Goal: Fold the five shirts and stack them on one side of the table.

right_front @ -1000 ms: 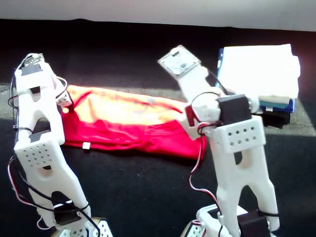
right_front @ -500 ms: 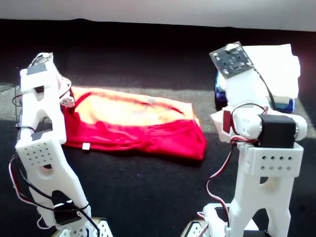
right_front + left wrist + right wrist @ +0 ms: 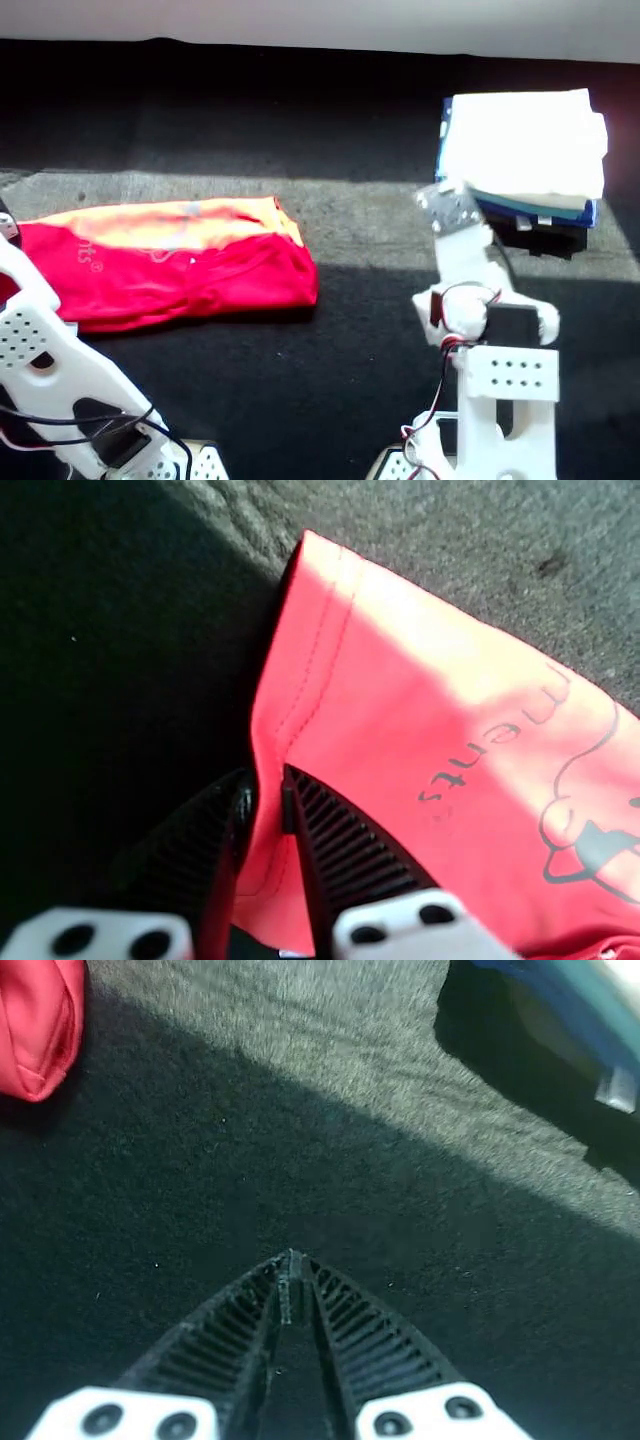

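**A:** Where is the red shirt (image 3: 170, 262) lying?

**B:** It is lying folded into a long band on the black tabletop (image 3: 350, 400). It is well apart from the stack of folded shirts (image 3: 522, 150), with a stretch of tabletop running between them.

**A:** How is that stack looking?

**B:** A white shirt (image 3: 525, 130) is sitting on top, and a blue layer (image 3: 585, 213) is peeking out beneath it.

**A:** What is the left gripper (image 3: 268, 802) doing?

**B:** It is gripping the red shirt's hem at the end facing away from the stack. Its jaws are pressing almost together, with a thin fold of red fabric squeezed between them.

**A:** And the right gripper (image 3: 290, 1282)?

**B:** It is hanging over the dark tabletop near the stack, on the stack's side facing the red shirt. Its jaws are meeting at the tips and are carrying nothing.

**A:** Where is the right arm (image 3: 490, 345) standing?

**B:** It is rising in front of the stack.
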Robot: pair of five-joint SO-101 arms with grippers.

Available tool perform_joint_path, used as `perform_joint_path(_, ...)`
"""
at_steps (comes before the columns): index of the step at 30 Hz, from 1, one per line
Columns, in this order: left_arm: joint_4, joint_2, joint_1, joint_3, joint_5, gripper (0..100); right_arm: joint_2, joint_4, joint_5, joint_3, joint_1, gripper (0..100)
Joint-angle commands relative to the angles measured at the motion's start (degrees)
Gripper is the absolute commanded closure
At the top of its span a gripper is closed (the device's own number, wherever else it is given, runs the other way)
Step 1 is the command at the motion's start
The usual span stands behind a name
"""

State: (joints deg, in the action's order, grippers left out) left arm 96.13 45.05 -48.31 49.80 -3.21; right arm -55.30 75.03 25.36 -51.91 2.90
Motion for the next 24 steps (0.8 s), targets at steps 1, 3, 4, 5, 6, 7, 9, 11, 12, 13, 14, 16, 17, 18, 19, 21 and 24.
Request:
perform_joint_path(1,4.9,-0.8,3.6,2.4,-0.3,99,-5.3,-10.3,0.4,-18.1,-0.7,99.0)
perform_joint_path(3,5.2,-1.4,6.2,1.5,-0.1,99,-7.4,-15.6,0.4,-25.6,-0.7,99.0)
perform_joint_path(4,5.2,-2.1,7.7,0.7,0.0,99,-8.5,-17.6,0.4,-29.1,-0.7,99.0)
perform_joint_path(5,5.2,-2.9,9.2,0.0,0.0,99,-9.6,-19.2,0.4,-31.8,-0.7,99.0)
perform_joint_path(6,5.2,-4.1,11.0,-1.1,0.0,99,-10.8,-20.5,0.4,-34.5,-0.7,99.0)
perform_joint_path(7,5.2,-5.6,13.1,-2.2,0.0,99,-11.9,-21.5,0.4,-36.6,-0.8,99.0)
perform_joint_path(9,5.2,-9.5,17.1,-5.4,0.1,99,-14.4,-23.1,0.4,-39.8,-2.3,99.0)
perform_joint_path(11,5.2,-14.3,21.4,-10.1,0.2,99,-16.8,-24.5,0.4,-42.2,-5.0,99.0)
perform_joint_path(12,5.2,-16.8,23.7,-12.6,0.9,99,-18.1,-25.2,0.4,-43.3,-6.4,99.0)
perform_joint_path(13,5.2,-19.5,25.7,-15.3,1.7,99,-19.2,-25.7,0.4,-44.4,-7.8,99.0)
perform_joint_path(14,5.2,-21.8,28.1,-17.8,2.4,99,-20.5,-25.8,0.4,-45.1,-9.1,99.0)
perform_joint_path(16,5.2,-26.1,32.8,-21.9,3.4,99,-22.9,-25.8,0.2,-46.5,-10.9,99.0)
perform_joint_path(17,5.2,-27.6,35.3,-23.4,4.0,99,-24.1,-25.5,0.1,-47.2,-11.3,99.0)
perform_joint_path(18,5.2,-29.2,37.9,-24.4,4.6,99,-25.4,-25.4,0.1,-47.8,-11.4,99.0)
perform_joint_path(19,5.2,-30.2,40.4,-24.8,5.2,99,-26.5,-25.3,0.1,-48.2,-11.5,99.0)
perform_joint_path(21,5.2,-31.3,45.6,-24.7,6.2,99,-28.6,-24.0,0.1,-48.8,-11.5,99.0)
perform_joint_path(24,5.2,-31.0,52.9,-21.9,6.9,99,-31.8,-22.5,0.0,-49.8,-11.5,99.0)
